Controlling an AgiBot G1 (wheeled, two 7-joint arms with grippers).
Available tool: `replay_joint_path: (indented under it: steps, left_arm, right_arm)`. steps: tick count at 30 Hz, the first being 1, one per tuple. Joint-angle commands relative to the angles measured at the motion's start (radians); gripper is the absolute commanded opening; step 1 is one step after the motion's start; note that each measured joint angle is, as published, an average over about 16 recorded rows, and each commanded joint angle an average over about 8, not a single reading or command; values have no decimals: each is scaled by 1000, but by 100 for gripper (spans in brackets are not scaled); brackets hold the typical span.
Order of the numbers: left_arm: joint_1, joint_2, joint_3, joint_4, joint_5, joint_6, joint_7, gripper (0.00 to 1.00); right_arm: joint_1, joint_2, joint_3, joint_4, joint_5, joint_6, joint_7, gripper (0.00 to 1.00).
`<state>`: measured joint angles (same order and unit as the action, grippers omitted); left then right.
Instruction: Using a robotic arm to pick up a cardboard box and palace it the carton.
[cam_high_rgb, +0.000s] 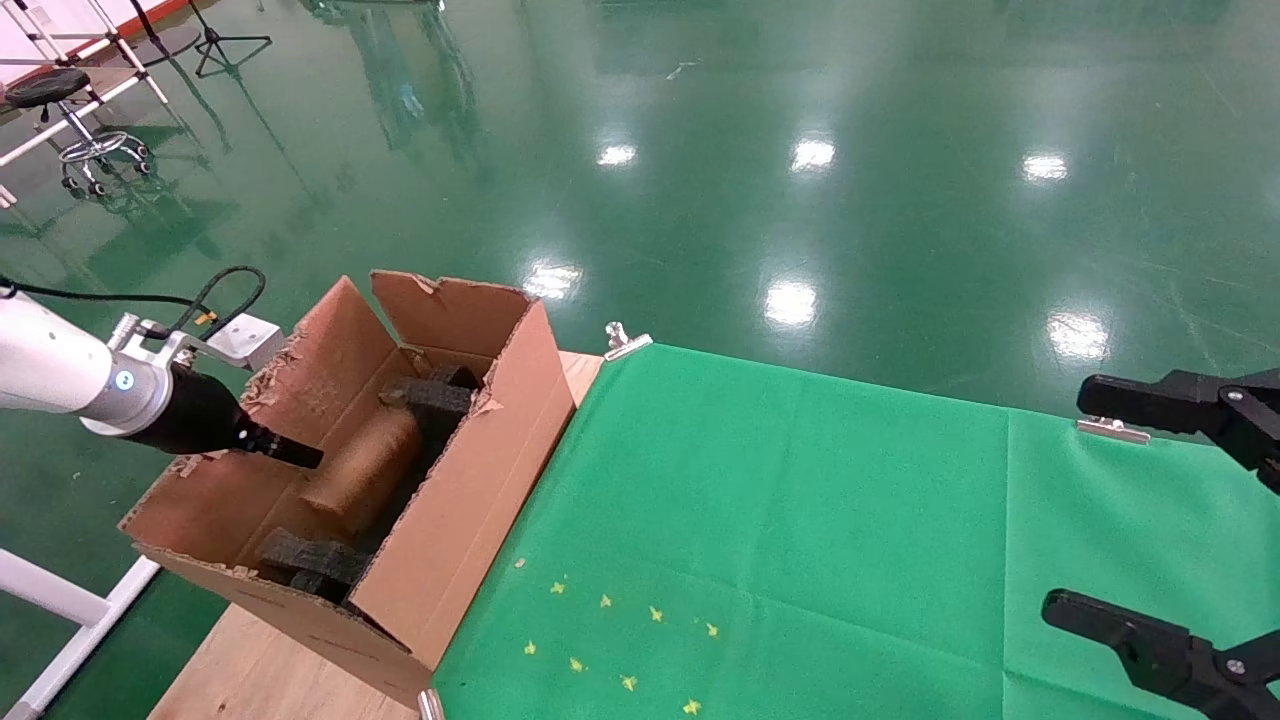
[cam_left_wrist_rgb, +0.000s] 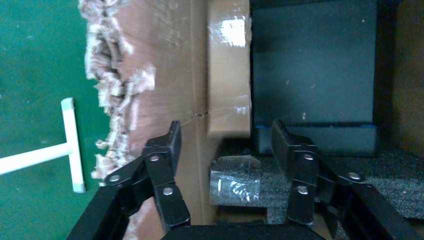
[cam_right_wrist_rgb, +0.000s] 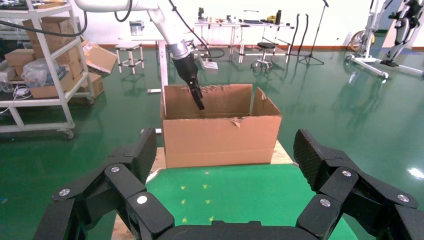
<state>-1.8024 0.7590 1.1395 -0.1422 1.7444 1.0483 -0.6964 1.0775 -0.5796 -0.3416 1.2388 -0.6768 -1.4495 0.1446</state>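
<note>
The carton (cam_high_rgb: 480, 470) stands open at the table's left end, with ragged flaps and black foam pieces (cam_high_rgb: 435, 395) inside. The taped cardboard box (cam_high_rgb: 365, 470) is falling lengthwise into it, along the left wall. In the left wrist view the box (cam_left_wrist_rgb: 229, 75) is just beyond the fingertips, next to the carton wall (cam_left_wrist_rgb: 165, 75). My left gripper (cam_high_rgb: 300, 455) on the white arm hangs over the carton's left side, open and empty (cam_left_wrist_rgb: 227, 135). It also shows in the right wrist view (cam_right_wrist_rgb: 198, 100), above the carton (cam_right_wrist_rgb: 220, 140). My right gripper (cam_high_rgb: 1090, 505) is open and empty over the table's right edge (cam_right_wrist_rgb: 227, 150).
A green cloth (cam_high_rgb: 800, 520) with yellow star marks (cam_high_rgb: 610, 640) covers the table right of the carton. Bare wood (cam_high_rgb: 260, 670) shows under the carton. Metal clips (cam_high_rgb: 625, 340) hold the cloth. A white frame (cam_high_rgb: 70, 600) stands left of the table; a stool (cam_high_rgb: 70, 120) is far back.
</note>
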Motion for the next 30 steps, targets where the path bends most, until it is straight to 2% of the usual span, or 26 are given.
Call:
replay_joint_path:
  steps: [1,7,19,25,30]
  left_arm:
    - [2,0,1,2,1,1,-3,100]
    - [-42,-12,-21,-54,-28,2,34,100]
    - [-153,-92,-93,-292,-132,57,131,100]
    - [-149,-100,-98,-330,-141,65,141,100]
    - [-103,-103,-140,-376,-189,87,162,100]
  right_arm:
    - [0,0,0,0,0,0,0,100]
    - [0,0,0,0,0,0,0,100]
    - [0,0,0,0,0,0,0,100]
    - [0,0,0,0,0,0,0,100]
    - [0,0,0,0,0,0,0,100]
